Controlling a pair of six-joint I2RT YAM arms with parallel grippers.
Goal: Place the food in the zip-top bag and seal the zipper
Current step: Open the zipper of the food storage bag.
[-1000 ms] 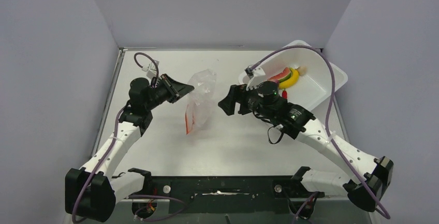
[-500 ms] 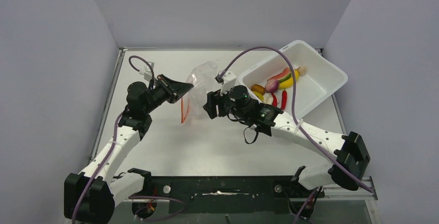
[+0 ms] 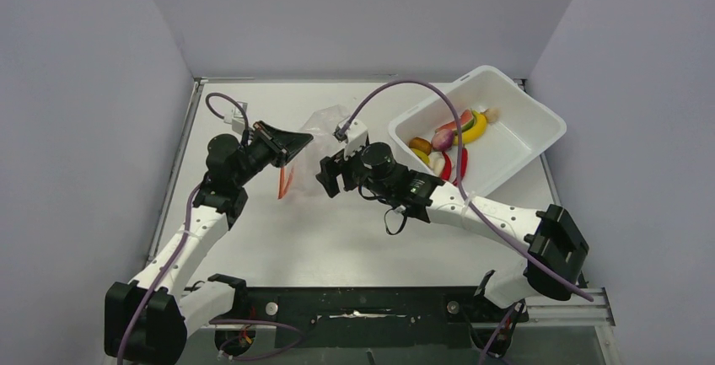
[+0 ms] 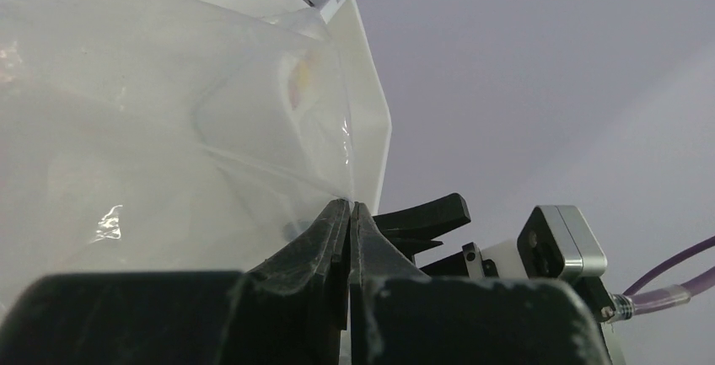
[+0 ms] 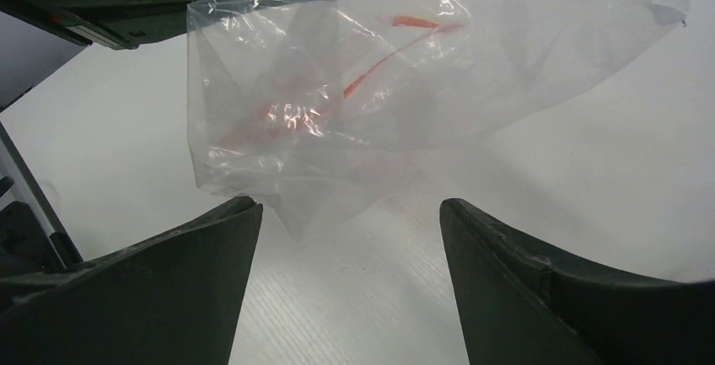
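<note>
- The right gripper (image 3: 327, 177) has swung left from beside the bin (image 3: 540, 120) to just right of the bag (image 3: 325, 125). The food (image 3: 445, 142), partly hidden under that arm a second ago, now shows.
- The bag is still held in about the same place. Its zipper (image 3: 284, 181) now hangs closer under the left gripper (image 4: 348, 211).
- The left gripper's fingers are pressed together on a fold of the clear film, holding the bag up off the table (image 3: 354, 238).
- The bag hangs crumpled between the two grippers at the middle of the table, towards the far side. From above, the zipper shows as a short orange-red line at its lower left.
- The right gripper's fingers (image 5: 194, 281) stand wide apart with nothing between them. They point at the bag from its right and are just short of the film.
- In the right wrist view the zipper is a thin curved orange streak seen through the film, with the left gripper dark at the top left.
- All the food lies in the bin at the far right. A banana (image 3: 474, 129) and a watermelon slice (image 3: 455, 120) are toward the far side, red chilies (image 3: 462, 163) are nearer, and round bits sit at the left end.
- No food is seen in the bag.
</note>
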